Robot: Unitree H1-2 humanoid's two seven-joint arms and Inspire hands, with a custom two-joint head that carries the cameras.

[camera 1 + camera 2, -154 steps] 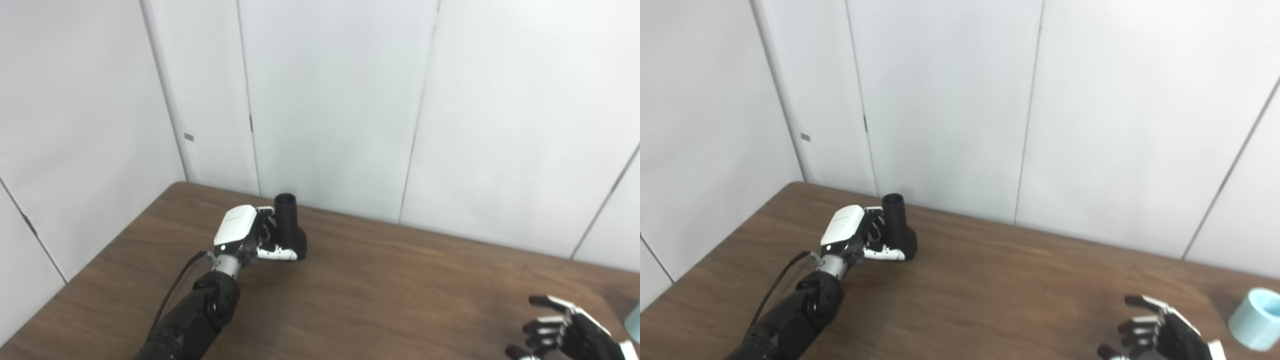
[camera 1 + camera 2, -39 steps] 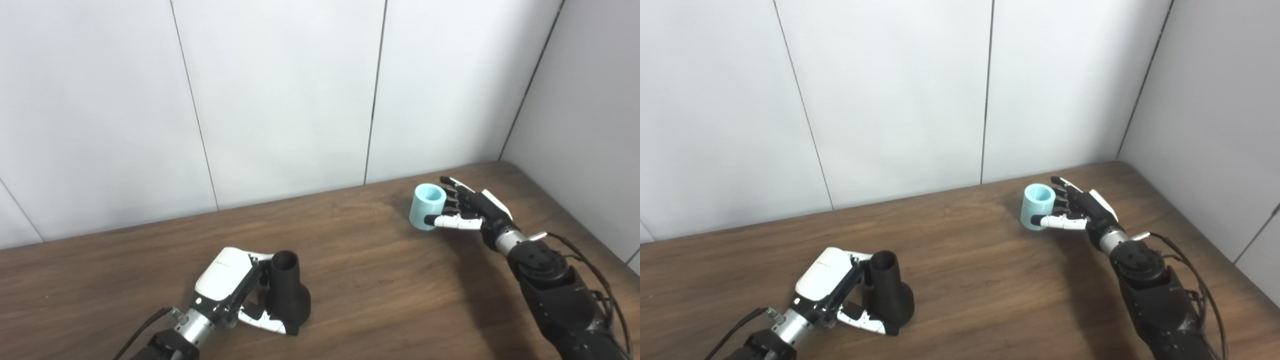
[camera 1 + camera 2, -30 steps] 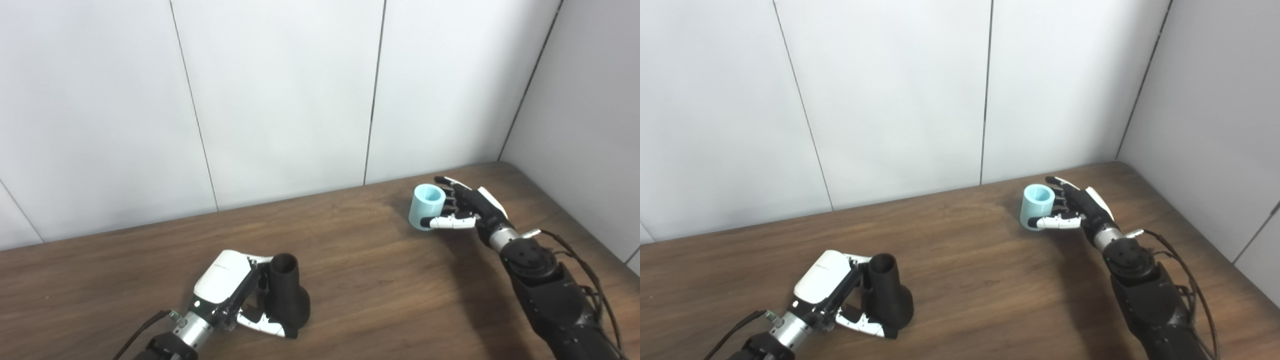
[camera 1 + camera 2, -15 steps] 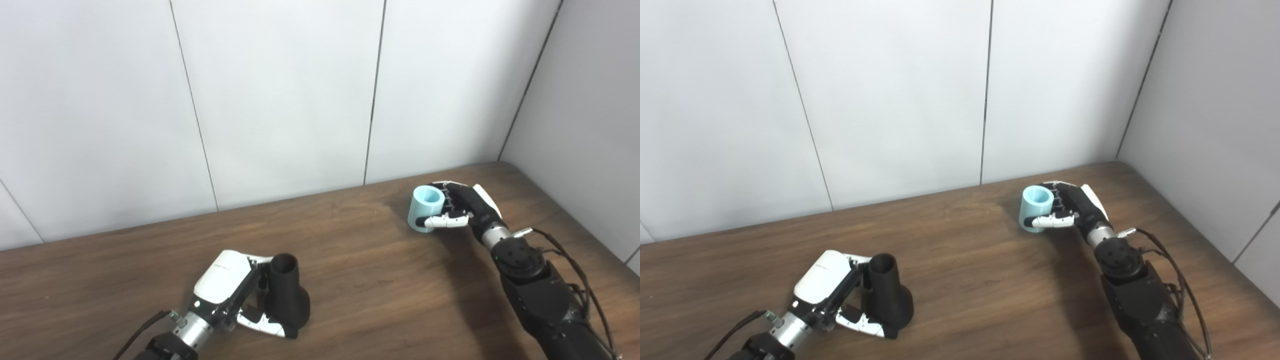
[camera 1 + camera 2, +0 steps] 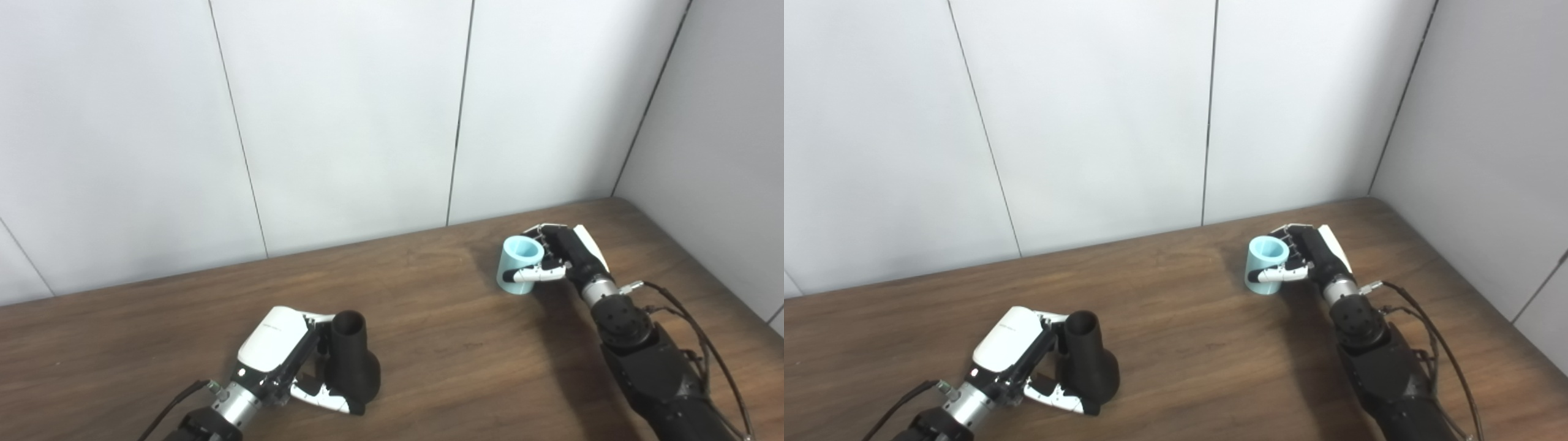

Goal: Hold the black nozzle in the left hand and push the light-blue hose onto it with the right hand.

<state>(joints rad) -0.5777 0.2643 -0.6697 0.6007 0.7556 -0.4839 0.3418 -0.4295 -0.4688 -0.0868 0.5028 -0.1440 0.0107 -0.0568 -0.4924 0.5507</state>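
Observation:
The black nozzle [image 5: 352,361] stands upright on the brown table [image 5: 453,343] near the front left, open mouth up. My left hand [image 5: 288,361] is wrapped around its base, thumb across the front. At the back right, the light-blue hose piece [image 5: 519,266], a short open cylinder, rests on the table. My right hand [image 5: 560,260] is shut around it, thumb across its front and fingers behind. The same scene appears in the right eye view, with the hose [image 5: 1266,265] and nozzle [image 5: 1087,361].
White wall panels stand close behind the table and along its right side. The table's right edge [image 5: 723,288] runs just past my right arm. Bare wood lies between the two hands.
My right hand's fingers have closed around the light-blue hose, which has shifted slightly left and forward. The left hand and nozzle have stayed still.

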